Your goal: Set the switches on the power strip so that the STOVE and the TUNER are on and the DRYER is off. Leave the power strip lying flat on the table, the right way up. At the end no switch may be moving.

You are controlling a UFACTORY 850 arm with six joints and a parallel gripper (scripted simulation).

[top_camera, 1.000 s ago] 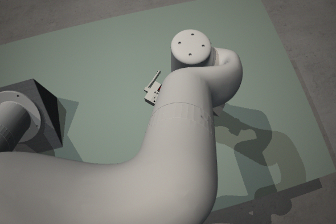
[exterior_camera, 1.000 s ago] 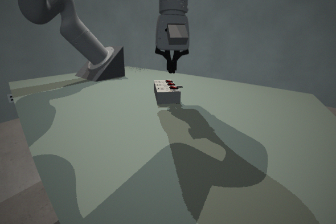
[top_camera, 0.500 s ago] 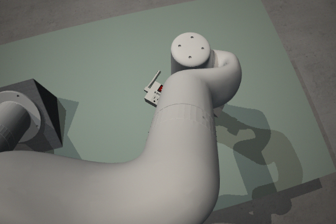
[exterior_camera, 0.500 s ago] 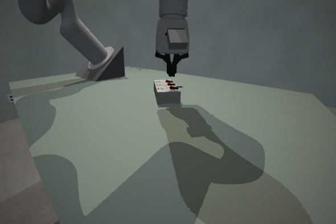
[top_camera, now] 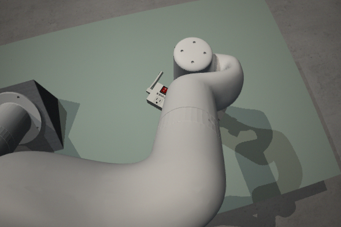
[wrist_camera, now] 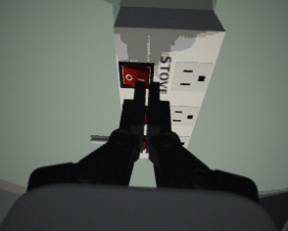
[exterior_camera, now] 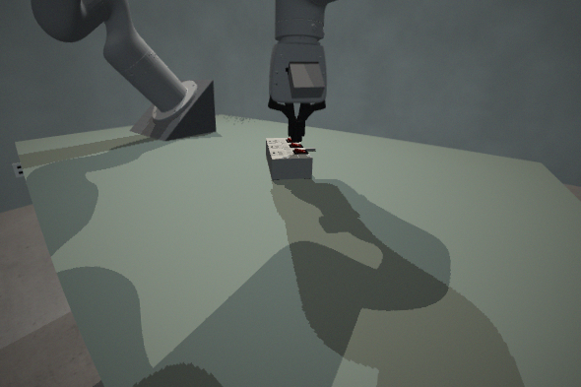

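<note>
The jaws were fully closed on nothing, their tips at the near edge of the STOVE rocker [wrist_camera: 134, 75]. The power strip [exterior_camera: 289, 161] lay flat on the counter [exterior_camera: 443, 218] directly beneath. Rigid and probably light, it would slide under sideways force; press rockers vertically.

My pale grey, smooth-shelled arm [top_camera: 185, 139] sweeps out from its dark wedge-shaped base [exterior_camera: 197, 115], bends at a rounded elbow, and drops its last segment straight down. At the end hangs my hand [exterior_camera: 296, 137], a grey boxy body with two black fingers pointing down. The fingers are pressed together, side by side, with nothing between them. In the wrist view their black linkages spread out behind the tips like a narrow V.
</note>
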